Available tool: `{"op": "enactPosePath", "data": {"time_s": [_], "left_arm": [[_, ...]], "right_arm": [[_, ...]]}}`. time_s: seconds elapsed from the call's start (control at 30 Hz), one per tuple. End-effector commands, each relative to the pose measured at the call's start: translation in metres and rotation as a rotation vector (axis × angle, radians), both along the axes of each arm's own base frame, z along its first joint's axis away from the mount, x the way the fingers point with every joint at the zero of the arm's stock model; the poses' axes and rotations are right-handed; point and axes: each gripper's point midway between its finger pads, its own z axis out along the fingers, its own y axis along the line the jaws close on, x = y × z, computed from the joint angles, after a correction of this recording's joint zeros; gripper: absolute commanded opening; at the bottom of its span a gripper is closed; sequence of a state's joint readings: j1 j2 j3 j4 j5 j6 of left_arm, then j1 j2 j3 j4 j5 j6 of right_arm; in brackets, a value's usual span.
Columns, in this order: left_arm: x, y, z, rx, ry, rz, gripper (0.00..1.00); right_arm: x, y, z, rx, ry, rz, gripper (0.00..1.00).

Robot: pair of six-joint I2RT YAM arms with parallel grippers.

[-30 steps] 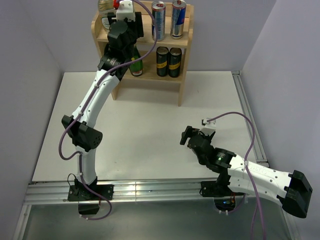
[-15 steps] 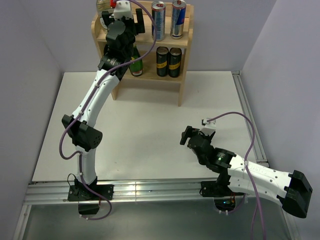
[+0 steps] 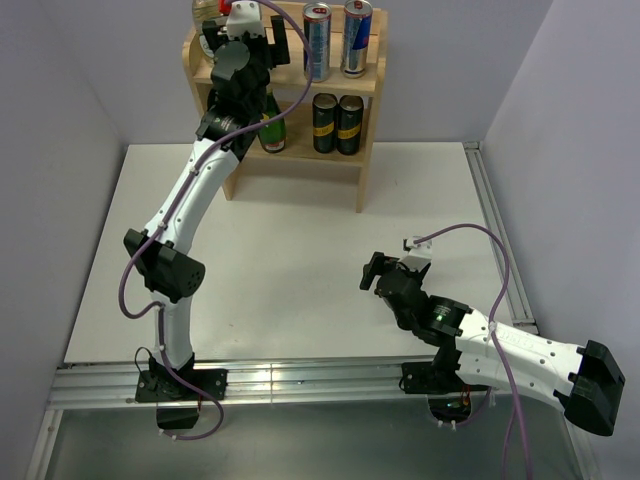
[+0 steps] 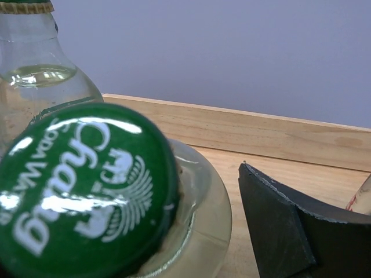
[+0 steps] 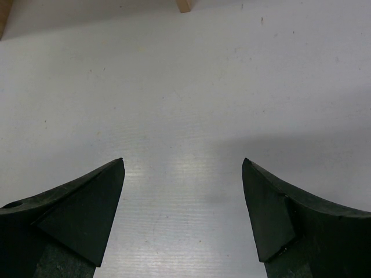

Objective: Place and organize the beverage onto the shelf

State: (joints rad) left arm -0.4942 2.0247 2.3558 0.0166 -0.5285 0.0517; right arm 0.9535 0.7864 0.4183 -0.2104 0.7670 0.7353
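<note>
The wooden shelf stands at the back of the table. Two silver-and-blue cans stand on its top board at the right. Two dark containers with gold labels and a dark green bottle stand on the lower tier. My left gripper is over the top board's left end, open around a clear bottle with a green cap. Its right finger stands apart from the glass. A second clear bottle stands just behind. My right gripper is open and empty above the table.
The white table lies between the shelf and the arm bases. A metal rail runs along its right edge. Grey walls close in the left, back and right sides. The right arm rests low at the front right.
My left gripper has shifted slightly up and back over the top board and its fingers have spread. The right arm has not moved.
</note>
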Motion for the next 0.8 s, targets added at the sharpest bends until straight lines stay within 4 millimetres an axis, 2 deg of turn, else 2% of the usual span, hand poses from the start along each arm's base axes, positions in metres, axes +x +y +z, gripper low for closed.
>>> {"op": "enactPosePath", "data": {"time_s": [0.0, 0.5, 0.77], "left_arm": [[-0.001, 0.009, 0.018, -0.021, -0.057, 0.025, 0.95], [0.017, 0.001, -0.002, -0.013, -0.04, 0.024, 0.95], [0.019, 0.0, -0.006, -0.015, -0.036, 0.025, 0.95]], "right_arm": [[0.002, -0.001, 0.007, 0.029, -0.032, -0.024, 0.89], [0.002, -0.002, 0.007, 0.034, -0.035, -0.024, 0.89], [0.002, -0.002, 0.006, 0.029, -0.032, -0.024, 0.89]]}}
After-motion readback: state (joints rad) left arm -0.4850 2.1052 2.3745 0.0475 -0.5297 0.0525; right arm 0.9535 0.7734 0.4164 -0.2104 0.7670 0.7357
